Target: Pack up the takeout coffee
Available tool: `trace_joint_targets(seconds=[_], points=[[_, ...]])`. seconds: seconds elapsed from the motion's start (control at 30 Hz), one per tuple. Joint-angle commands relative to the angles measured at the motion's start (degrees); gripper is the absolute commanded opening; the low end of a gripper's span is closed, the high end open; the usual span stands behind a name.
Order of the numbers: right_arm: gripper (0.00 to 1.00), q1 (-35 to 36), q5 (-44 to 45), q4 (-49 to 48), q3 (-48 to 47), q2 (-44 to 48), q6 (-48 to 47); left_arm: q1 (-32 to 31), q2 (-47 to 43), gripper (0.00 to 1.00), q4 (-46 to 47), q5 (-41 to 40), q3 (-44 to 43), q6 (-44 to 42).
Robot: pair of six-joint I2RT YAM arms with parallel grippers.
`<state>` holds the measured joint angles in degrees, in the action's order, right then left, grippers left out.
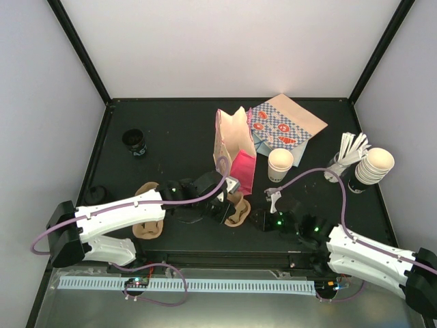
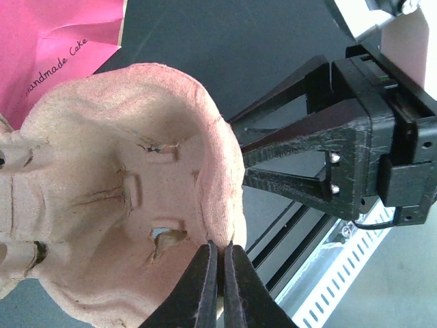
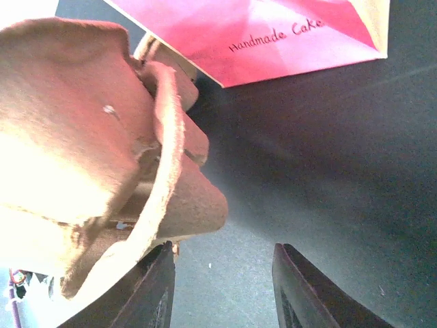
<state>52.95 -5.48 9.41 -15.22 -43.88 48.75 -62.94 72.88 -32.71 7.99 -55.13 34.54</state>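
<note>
Carrier prep, coffee not yet packed

Table (image 1: 171, 130) carries the pink bag (image 1: 235, 154), upright at centre with its mouth open. Pulp cup carrier (image 2: 116, 191) is tilted just in front of the bag, left gripper (image 2: 220, 251) clamped on its rim. Takeout coffee (image 1: 280, 164) stands just right of the bag, untouched. Right gripper (image 3: 224, 249) has its jaws apart and empty, beside the carrier. Judged step: readying the carrier. Next move likely calls for the right gripper to take over the carrier from the left.
</note>
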Motion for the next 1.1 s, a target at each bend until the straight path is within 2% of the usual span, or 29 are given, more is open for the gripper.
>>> trace_joint_targets(seconds=[0.0, 0.37, 0.7, 1.07], points=[[0.43, -0.3, 0.4, -0.4, -2.4, 1.0, -1.4, 0.4, 0.2, 0.03, 0.8, 1.0, -1.6, 0.1], [0.46, -0.3, 5.3, 6.9, -6.5, 4.2, -6.0, 0.5, 0.2, 0.03, 0.9, 1.1, -1.4, 0.1], [0.5, -0.3, 1.3, 3.0, -7.7, -2.2, -6.7, 0.4, 0.2, 0.03, 1.3, 1.5, -1.7, 0.0], [0.51, -0.3, 2.2, 3.0, -7.0, -8.2, -5.4, 0.5, 0.2, 0.03, 1.5, 1.7, -1.7, 0.0]])
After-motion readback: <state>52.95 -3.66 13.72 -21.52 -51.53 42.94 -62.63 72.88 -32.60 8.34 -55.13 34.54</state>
